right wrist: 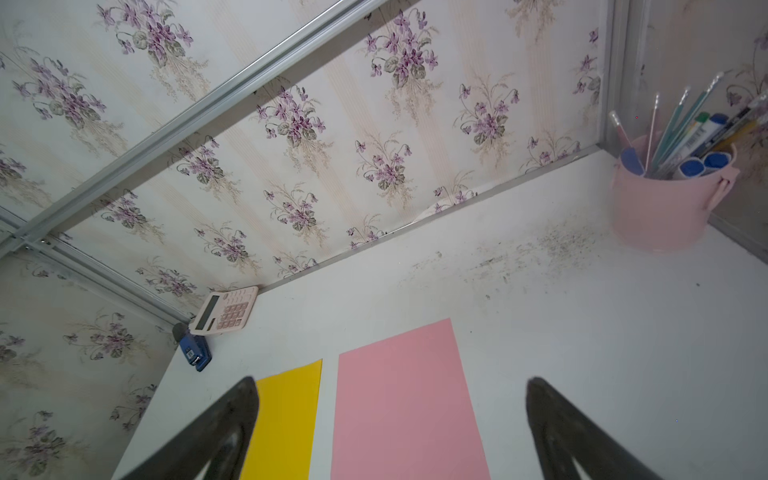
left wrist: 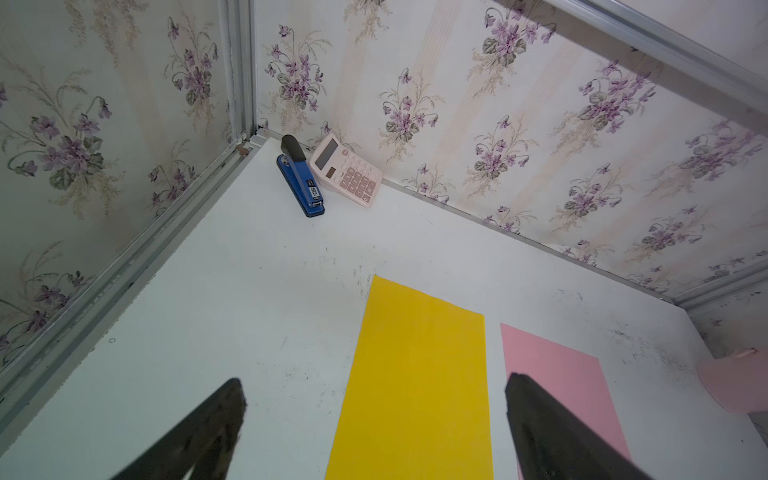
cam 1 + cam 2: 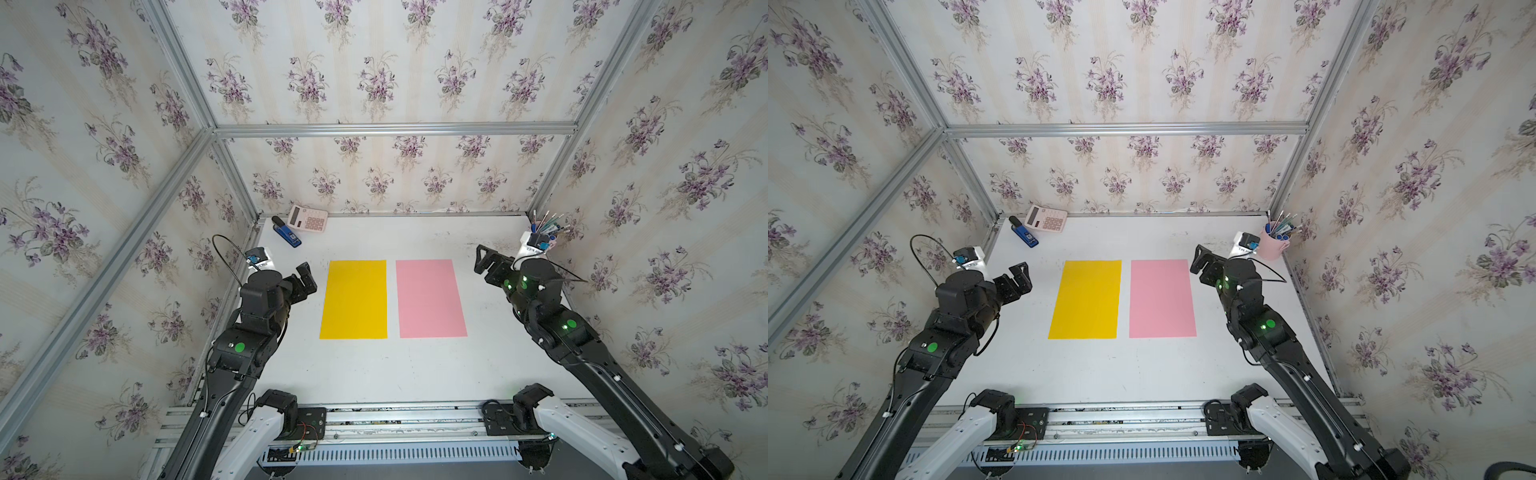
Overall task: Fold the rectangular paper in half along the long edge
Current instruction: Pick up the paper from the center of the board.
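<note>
Your left gripper (image 3: 306, 277) and right gripper (image 3: 480, 259) both gape empty, flanking the flat, unfolded yellow paper (image 3: 353, 299) and pink paper (image 3: 431, 298).

Bright, soft, even light; the flat white tabletop (image 3: 374, 374) carries only faint shadow, and the yellow paper sheet (image 3: 354, 299) and pink paper sheet (image 3: 430, 298) look evenly matte. In both top views the silver aluminium frame bars (image 3: 395, 129) look straight. Near the wrist lenses, the left gripper (image 2: 374, 378) and right gripper (image 1: 391, 378) show blurred black fingers (image 2: 199, 432).
</note>
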`<state>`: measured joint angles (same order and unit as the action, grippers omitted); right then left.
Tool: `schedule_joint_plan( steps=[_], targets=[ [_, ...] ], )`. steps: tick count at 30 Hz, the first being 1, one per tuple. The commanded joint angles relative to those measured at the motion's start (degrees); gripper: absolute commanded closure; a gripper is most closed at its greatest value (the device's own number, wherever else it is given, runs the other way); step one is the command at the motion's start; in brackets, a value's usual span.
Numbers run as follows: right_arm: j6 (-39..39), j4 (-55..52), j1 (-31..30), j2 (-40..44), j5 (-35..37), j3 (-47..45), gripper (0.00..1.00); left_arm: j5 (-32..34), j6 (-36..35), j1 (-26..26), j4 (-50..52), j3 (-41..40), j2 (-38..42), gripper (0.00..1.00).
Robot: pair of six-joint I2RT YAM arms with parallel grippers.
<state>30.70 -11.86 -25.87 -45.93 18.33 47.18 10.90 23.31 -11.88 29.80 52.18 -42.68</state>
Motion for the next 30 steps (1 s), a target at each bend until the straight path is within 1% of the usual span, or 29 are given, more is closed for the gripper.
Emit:
schedule_joint_plan(
  steps=[1,3,4,7,9,10,11,12,14,15,18,20,22,23,26,29,30],
  targets=[
    [-2.7,1.7,0.1,3.2,-7.5,-2.4,0.00,0.1,0.0,0.0,4.9,3.1,-2.6,0.00],
    [-2.5,-1.7,0.0,0.8,-4.3,0.0,0.00,3.4,0.5,0.1,7.6,5.2,-6.3,0.00],
    [-1.9,-5.4,0.0,-2.6,-2.0,3.0,0.00,3.6,0.1,0.1,8.4,6.4,-8.7,0.00],
    [-2.0,-14.0,-1.6,-15.2,1.2,11.4,0.00,-2.4,-2.8,0.1,7.7,9.2,-15.9,0.00],
    [-1.9,-17.4,-5.8,-22.8,6.8,15.9,0.00,-5.2,-2.5,-0.2,6.7,10.5,-20.3,0.00],
    [-0.9,-19.1,-8.9,-26.2,11.3,18.0,0.00,-6.2,-2.3,-0.2,5.8,10.6,-22.5,0.00],
    [1.1,-20.9,-10.5,-28.8,15.6,19.9,0.00,-6.7,-2.1,-0.2,5.1,10.8,-24.0,0.00],
    [1.8,-21.1,-11.0,-30.5,16.8,20.9,0.00,-6.7,-2.1,-0.2,4.9,10.8,-24.9,0.00],
    [2.4,-18.2,-11.0,-32.5,15.6,21.1,0.00,-5.4,-1.8,0.1,5.2,10.7,-26.0,0.00],
    [1.9,-15.4,-11.0,-32.9,13.8,20.4,0.00,-5.3,-2.5,0.1,4.9,10.3,-26.0,0.00],
    [-4.3,-3.6,-11.0,-35.8,3.3,17.7,0.00,-5.0,-3.3,0.7,5.2,10.3,-27.7,0.00],
    [-5.8,0.3,-11.0,-39.9,-2.9,18.7,0.00,-9.2,-3.1,2.6,4.4,10.7,-29.9,0.00],
    [-6.3,1.0,-11.3,-44.8,-10.4,21.9,0.00,-14.1,-2.1,5.2,3.1,10.4,-32.0,0.00],
    [-6.1,0.2,-11.8,-47.4,-13.0,23.9,0.00,-16.4,-1.5,6.6,2.7,10.2,-33.1,0.00],
    [-6.3,0.2,-15.5,-51.9,-11.8,26.9,0.03,-19.4,-0.6,9.2,2.5,9.7,-35.0,0.00],
    [-4.6,0.3,-18.0,-54.4,-10.7,27.9,0.06,-21.4,-0.8,9.4,2.8,9.2,-35.5,0.01],
    [-3.4,0.1,-18.4,-55.3,-11.7,28.2,0.07,-21.6,-0.8,9.4,3.3,9.0,-36.0,0.06]
  ],
)
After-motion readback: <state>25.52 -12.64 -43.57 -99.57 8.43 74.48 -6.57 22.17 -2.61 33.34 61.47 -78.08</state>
